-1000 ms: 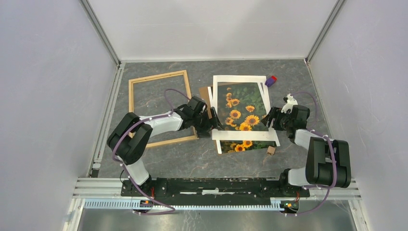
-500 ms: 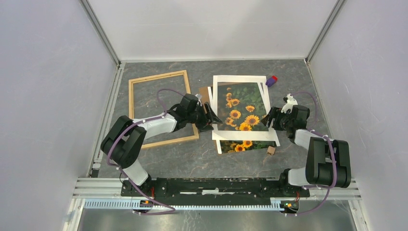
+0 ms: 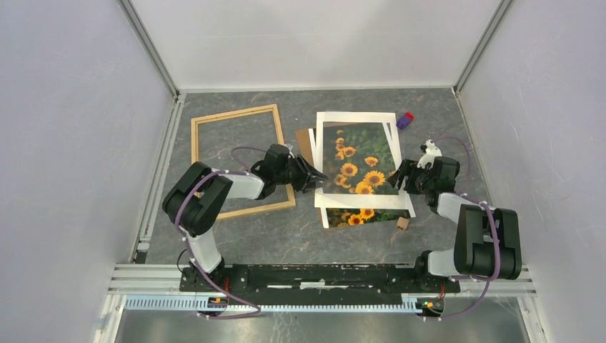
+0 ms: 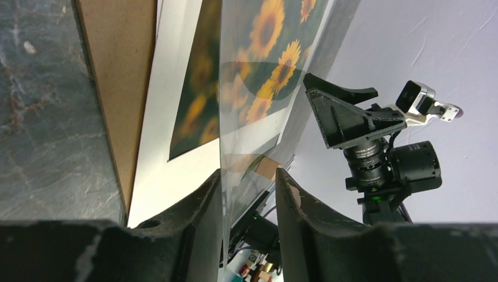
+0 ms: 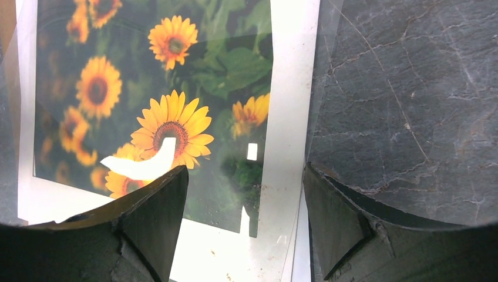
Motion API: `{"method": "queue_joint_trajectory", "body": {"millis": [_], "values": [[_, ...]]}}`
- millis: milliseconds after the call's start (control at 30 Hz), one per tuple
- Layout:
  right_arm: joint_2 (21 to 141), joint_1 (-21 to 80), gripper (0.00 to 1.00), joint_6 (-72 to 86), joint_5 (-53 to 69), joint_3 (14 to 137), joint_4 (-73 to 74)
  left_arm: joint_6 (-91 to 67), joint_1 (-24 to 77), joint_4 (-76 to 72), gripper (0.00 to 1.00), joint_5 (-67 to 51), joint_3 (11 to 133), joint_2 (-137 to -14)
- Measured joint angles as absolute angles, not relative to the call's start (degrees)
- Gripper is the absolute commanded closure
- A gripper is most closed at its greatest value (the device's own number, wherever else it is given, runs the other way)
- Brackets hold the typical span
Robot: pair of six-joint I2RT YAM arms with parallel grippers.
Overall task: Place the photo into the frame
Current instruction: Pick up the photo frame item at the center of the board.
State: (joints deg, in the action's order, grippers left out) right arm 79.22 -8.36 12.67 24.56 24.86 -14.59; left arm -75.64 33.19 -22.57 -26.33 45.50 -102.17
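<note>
The left gripper (image 4: 247,177) is straddling the clear pane's (image 4: 258,111) edge, jaws part-spread (not yet pinching), the right gripper (image 5: 245,176) hovering spread, above the photo (image 3: 357,161) lying mid-picture, right of the empty frame (image 3: 236,113); uncovering it next probably calls for a firm pinch.

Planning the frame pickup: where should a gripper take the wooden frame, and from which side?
Pinch one thin rail of the frame, from straight above, one finger inside the opening, one outside. It lies flat on the table, leaving no way under it, and its rails look narrow enough to straddle.
</note>
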Motion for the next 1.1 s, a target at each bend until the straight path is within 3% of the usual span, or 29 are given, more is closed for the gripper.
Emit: {"method": "queue_joint_trajectory", "body": {"millis": [300,567,767,933,1100], "values": [[79.11,-8.34,0.22,12.82,24.67,24.27,-15.75,-77.97,33.19,-24.34,0.51,-27.18,49.52,-107.00],[78.67,-8.08,0.22,12.88,24.86,23.90,-15.84,-76.34,33.17,-20.29,0.75,-27.20,57.28,-111.74],[77.65,-7.92,0.21,12.86,24.36,23.62,-14.72,-67.00,33.12,-8.34,0.91,-24.99,63.20,-111.70],[76.77,-7.70,0.20,12.80,22.83,23.62,-13.28,-56.99,33.08,2.50,0.98,-20.49,65.78,-106.48],[75.53,-7.49,0.18,12.58,20.29,23.62,-11.51,-49.91,31.64,9.54,0.98,-18.04,65.89,-98.52]]}}
